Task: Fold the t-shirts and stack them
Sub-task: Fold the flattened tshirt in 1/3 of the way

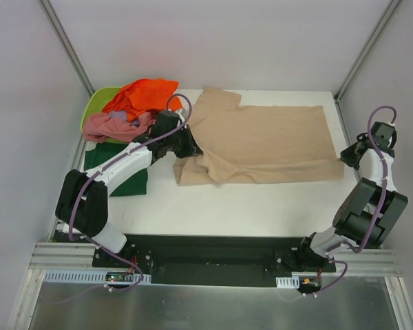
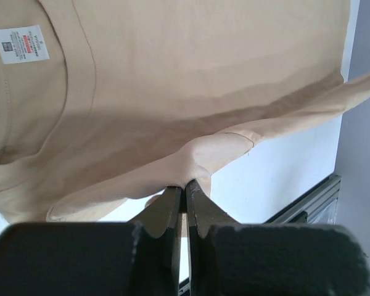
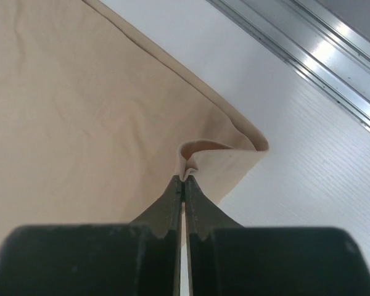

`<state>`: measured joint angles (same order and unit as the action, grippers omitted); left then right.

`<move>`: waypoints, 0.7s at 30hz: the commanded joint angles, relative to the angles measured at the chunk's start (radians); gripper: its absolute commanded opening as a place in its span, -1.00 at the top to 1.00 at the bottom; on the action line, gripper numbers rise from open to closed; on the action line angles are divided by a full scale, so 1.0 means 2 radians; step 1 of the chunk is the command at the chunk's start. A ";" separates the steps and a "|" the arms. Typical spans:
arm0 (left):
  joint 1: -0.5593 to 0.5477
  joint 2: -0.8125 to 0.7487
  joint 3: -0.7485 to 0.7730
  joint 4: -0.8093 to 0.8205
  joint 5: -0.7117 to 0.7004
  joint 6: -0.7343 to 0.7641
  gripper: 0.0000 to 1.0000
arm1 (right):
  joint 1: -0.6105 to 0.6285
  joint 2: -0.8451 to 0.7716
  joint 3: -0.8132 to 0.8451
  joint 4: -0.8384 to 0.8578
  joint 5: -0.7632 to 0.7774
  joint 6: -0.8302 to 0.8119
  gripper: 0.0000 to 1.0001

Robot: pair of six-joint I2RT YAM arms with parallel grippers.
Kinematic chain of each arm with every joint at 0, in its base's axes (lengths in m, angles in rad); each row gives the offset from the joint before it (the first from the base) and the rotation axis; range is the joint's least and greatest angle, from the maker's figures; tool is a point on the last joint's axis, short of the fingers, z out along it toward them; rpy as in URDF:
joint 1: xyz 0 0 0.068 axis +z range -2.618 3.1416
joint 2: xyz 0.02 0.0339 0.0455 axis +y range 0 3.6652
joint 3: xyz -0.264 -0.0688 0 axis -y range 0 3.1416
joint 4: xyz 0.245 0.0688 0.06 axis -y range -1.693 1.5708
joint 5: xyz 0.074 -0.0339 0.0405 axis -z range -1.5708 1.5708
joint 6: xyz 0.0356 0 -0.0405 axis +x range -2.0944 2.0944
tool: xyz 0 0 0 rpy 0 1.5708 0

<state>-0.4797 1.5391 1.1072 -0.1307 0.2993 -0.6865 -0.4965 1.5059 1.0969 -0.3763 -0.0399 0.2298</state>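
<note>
The soft tan short-sleeved t-shirt (image 1: 268, 137) lies on the white desk (image 1: 261, 206) with its near side lifted. Its long way runs from the left edge toward the right edge. The left tool (image 2: 185, 185) is pinched tight on a fold of cloth at the neck end. The right tool (image 3: 184, 177) is pinched tight on a hem corner near the desk's right edge. So the shirt stretches between them, one tool at each end, already being folded.
</note>
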 commanded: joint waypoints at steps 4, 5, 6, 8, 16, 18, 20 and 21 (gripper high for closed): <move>0.024 0.032 0.038 0.009 0.018 0.023 1.00 | 0.008 0.053 0.058 0.022 -0.033 -0.021 0.99; 0.027 0.037 0.041 0.008 0.019 0.023 1.00 | 0.009 0.059 0.062 0.022 -0.032 -0.021 0.99; 0.030 0.042 0.043 0.008 0.019 0.024 1.00 | 0.010 0.064 0.067 0.023 -0.032 -0.020 0.99; 0.034 0.053 0.050 0.009 0.021 0.028 1.00 | 0.014 0.074 0.076 0.025 -0.028 -0.021 0.99; 0.049 0.133 0.106 0.005 0.042 0.040 1.00 | 0.020 0.101 0.096 0.022 0.011 -0.020 0.99; 0.053 0.147 0.115 0.002 0.038 0.043 1.00 | 0.021 0.114 0.105 0.022 0.011 -0.021 0.94; 0.056 0.163 0.132 -0.006 0.033 0.056 1.00 | 0.024 0.131 0.121 0.017 0.002 -0.024 0.93; 0.059 0.171 0.140 -0.014 0.034 0.059 1.00 | 0.025 0.142 0.130 0.013 0.002 -0.025 0.93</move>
<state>-0.3843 1.8427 1.3079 -0.1371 0.3588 -0.6285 -0.4572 1.7340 1.2709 -0.3553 -0.0517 0.2001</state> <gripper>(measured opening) 0.007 0.033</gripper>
